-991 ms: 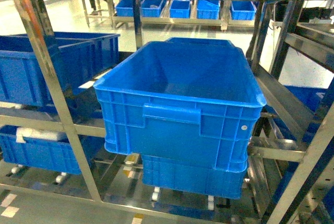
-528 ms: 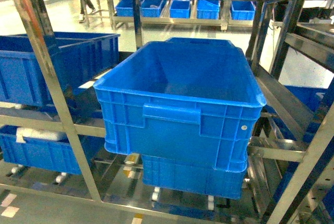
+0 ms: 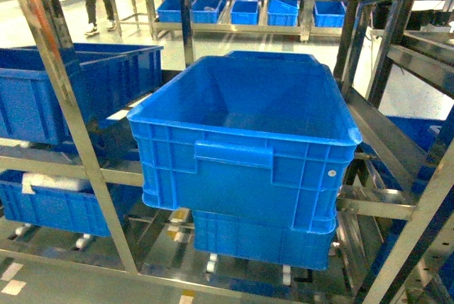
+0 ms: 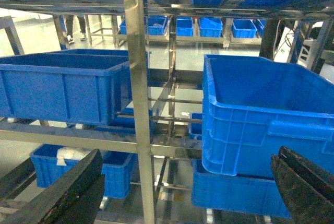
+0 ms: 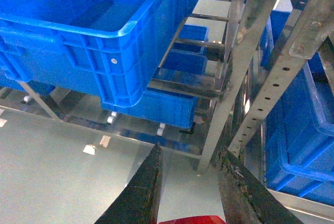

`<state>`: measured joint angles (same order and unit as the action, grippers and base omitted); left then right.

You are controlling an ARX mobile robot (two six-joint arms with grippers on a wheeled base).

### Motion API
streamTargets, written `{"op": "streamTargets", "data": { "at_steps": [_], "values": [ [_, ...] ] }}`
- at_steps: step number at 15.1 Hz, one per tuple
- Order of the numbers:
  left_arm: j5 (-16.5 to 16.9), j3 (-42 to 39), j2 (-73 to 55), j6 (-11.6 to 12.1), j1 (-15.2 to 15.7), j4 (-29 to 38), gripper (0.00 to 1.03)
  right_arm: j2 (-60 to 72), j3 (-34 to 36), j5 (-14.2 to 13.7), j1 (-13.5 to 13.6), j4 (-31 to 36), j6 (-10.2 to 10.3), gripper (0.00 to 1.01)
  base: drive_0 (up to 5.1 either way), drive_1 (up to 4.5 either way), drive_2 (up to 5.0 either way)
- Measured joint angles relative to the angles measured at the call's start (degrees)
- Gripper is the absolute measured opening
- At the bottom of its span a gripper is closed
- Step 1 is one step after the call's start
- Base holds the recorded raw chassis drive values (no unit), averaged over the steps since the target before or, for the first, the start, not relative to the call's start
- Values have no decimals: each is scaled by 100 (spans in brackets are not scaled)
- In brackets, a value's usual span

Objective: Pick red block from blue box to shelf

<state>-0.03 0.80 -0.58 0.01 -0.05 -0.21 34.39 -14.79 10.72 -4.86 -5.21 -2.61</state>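
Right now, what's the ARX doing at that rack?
It faces the shelf with a big blue box ahead. The right claw has something red at its base, likely the red block, though the grip isn't clear. The left claw is open and empty. Nothing is placed yet.

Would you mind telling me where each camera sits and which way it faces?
Head: on the robot, looking forward and slightly down into the big blue box on the shelf; no robot parts show.
Left wrist: lower and left, level with the shelf; the left gripper has its jaws wide apart.
Right wrist: right of the box, slanting down at the floor; the right gripper frames something red.
All three share the big blue box.
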Motion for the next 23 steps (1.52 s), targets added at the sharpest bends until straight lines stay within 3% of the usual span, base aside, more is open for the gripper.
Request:
{"op": "streamTargets", "data": {
  "at_steps": [8, 15, 20, 21, 22, 23],
  "values": [
    [0, 0, 0, 0, 0, 0, 98, 0, 0, 0, 0, -2, 0, 26, 0, 0, 0],
    [-2, 0, 0, 0, -2, -11, 98, 0, 0, 0, 0, -9, 0, 26, 4, 420, -413],
    [2, 0, 0, 0, -2, 0, 98, 17, 0, 2, 2, -17, 2, 26, 0, 0, 0],
    [0, 0, 0, 0, 0, -2, 98, 109, -11, 17, 140, -57, 68, 26, 0, 0, 0],
    [0, 0, 0, 0, -2, 0, 98, 638, -87, 37, 754, 164, 369, 26, 0, 0, 0],
    [-2, 0, 0, 2, -2, -2, 98, 1051, -184, 208, 914, 634, 481, 26, 0, 0, 0]
  ]
}}
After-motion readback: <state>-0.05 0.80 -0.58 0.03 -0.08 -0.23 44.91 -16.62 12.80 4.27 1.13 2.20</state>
